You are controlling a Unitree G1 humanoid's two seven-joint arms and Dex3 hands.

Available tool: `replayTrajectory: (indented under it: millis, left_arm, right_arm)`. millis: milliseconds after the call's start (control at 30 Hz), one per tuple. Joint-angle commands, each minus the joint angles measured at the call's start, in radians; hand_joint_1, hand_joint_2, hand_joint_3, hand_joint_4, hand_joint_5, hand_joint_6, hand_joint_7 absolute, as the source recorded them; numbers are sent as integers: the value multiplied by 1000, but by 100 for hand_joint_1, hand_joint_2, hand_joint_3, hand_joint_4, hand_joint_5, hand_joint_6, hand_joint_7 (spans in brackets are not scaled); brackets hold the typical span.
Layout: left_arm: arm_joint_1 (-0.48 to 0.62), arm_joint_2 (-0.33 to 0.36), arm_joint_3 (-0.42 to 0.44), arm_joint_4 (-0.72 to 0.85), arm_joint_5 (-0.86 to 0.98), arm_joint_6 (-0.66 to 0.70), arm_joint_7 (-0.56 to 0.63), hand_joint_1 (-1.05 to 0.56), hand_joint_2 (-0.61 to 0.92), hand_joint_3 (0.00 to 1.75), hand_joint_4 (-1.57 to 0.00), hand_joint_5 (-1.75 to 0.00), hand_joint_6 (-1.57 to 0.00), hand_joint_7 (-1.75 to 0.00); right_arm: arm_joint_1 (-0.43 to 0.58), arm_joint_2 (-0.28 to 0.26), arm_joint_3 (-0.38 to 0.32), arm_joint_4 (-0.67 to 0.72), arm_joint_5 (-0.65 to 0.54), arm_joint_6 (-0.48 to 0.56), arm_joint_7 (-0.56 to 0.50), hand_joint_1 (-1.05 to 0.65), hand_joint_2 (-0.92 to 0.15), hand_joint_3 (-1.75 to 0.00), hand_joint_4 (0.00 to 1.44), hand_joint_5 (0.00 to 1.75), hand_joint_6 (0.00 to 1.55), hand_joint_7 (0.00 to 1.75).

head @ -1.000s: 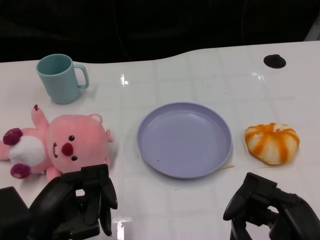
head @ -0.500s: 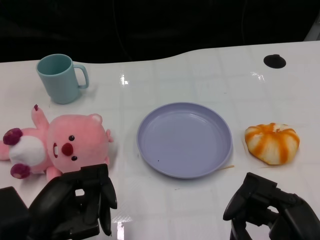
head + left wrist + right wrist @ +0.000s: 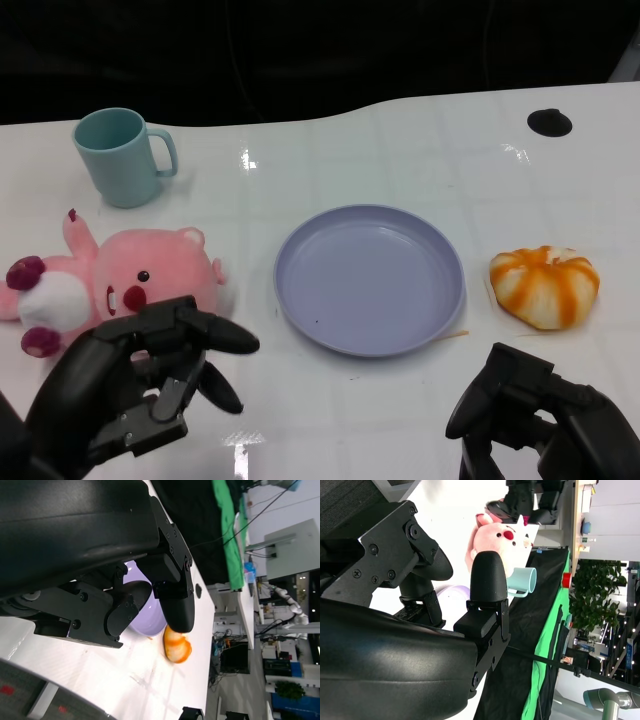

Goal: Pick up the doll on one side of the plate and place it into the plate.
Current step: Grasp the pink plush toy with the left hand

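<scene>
Doll [image 3: 110, 285]: pink plush, lying on its back on the white table [image 3: 400, 150], at about 9 o'clock from the plate [image 3: 369, 278] and apart from its rim. You see its face turned up toward the head camera, white belly and dark pink paws pointing to 9 o'clock. In the right wrist view the doll [image 3: 500, 542] appears past the fingers, with the mug [image 3: 522, 582] just beside it.

Plate: lavender, round, upright, near the table's centre, nothing in it.

Left hand [image 3: 140, 385]: at 7 o'clock from the plate, directly at 6 o'clock from the doll. Its fingers [image 3: 215, 335] are spread apart and reach toward 3 o'clock; they hold nothing. From the head view the upper edge of the hand overlaps the doll's lower side, but you cannot tell whether it touches the plush. The left wrist view shows the fingers [image 3: 177, 605] separated, with the plate [image 3: 147, 620] behind them.

Right hand [image 3: 535, 415]: at 5 o'clock from the plate, low at the table's near edge, fingers curled inward with nothing between them.

Other items: teal mug [image 3: 120, 155] with handle toward 3 o'clock, at 12 o'clock from the doll and well apart from the plate. An orange-and-white striped plush [image 3: 545, 285] sits at 3 o'clock from the plate, near its rim but not touching. A small black disc [image 3: 549, 122] lies at 1 o'clock, near the table's far edge.
</scene>
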Motion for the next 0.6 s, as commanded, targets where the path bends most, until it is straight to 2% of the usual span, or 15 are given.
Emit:
replayTrajectory:
  millis: [33, 67, 133, 233, 367, 600]
  left_arm:
    - [-11, 14, 18, -11, 12, -41, 5, -24, 64, 71, -57, -91, -68, -27]
    - [-14, 15, 22, -9, 21, -61, 7, -25, 65, 69, -56, -90, -68, -25]
    - [-21, 19, 30, -1, 46, -113, 9, -34, 72, 54, -51, -81, -63, -15]
    - [-30, 39, 45, 3, 103, -183, 14, -51, 89, 23, -40, -69, -54, -4]
    - [-40, 69, 58, -15, 160, -224, 17, -57, 92, 15, -28, -60, -44, 0]
    - [-54, 118, 87, -40, 297, -278, 62, -64, 92, 12, -13, -53, -34, 0]
  right_arm:
    - [-1, 0, -2, -3, 8, 2, -4, 2, -47, -128, 65, 175, 60, 147]
    - [-1, 1, -1, -3, 8, 0, -4, 2, -47, -128, 65, 175, 60, 147]
    - [-1, 1, 0, -3, 7, -2, -5, 3, -47, -128, 65, 175, 60, 147]
    - [1, 1, 0, -5, 7, -3, -4, 3, -47, -128, 65, 175, 60, 147]
    - [3, 1, -3, -8, 13, -2, -3, 2, -46, -128, 65, 175, 60, 148]
    - [5, -4, -10, -7, 18, -5, 2, 2, -48, -126, 65, 174, 59, 147]
